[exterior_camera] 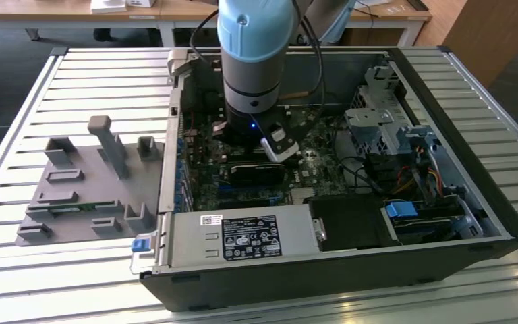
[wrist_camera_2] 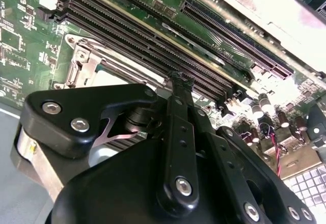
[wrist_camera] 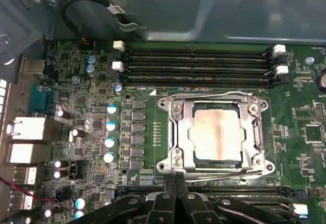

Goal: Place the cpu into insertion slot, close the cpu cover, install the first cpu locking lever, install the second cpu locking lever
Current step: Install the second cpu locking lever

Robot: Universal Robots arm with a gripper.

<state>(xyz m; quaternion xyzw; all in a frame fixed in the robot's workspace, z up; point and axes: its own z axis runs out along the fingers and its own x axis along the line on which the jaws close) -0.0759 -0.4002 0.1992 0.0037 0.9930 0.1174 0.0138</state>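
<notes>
Exterior view: arm (exterior_camera: 251, 61) reaches straight down into the open computer case (exterior_camera: 331, 270), which lies on a slatted table (exterior_camera: 25, 121). Gripper (exterior_camera: 279, 150) hangs low over the green board (exterior_camera: 318, 165). Grey holder tray (exterior_camera: 79, 196) sits on the table at the exterior view's left, just beside the case.

Second wrist view: gripper fingers (wrist_camera_2: 179, 132) pressed together, nothing between them, tip just above the long black memory slots (wrist_camera_2: 153, 46). Silvery cover (wrist_camera_2: 97, 61) partly hidden behind the gripper body.

First wrist view: cpu (wrist_camera: 216, 133) lies flat in the insertion slot (wrist_camera: 260, 155). Cover (wrist_camera: 179, 132) is down around it, chip top showing through the window. Closed fingertips (wrist_camera: 175, 180) sit right at the frame's near edge. Wire levers (wrist_camera: 219, 95) run along the frame's edges.
</notes>
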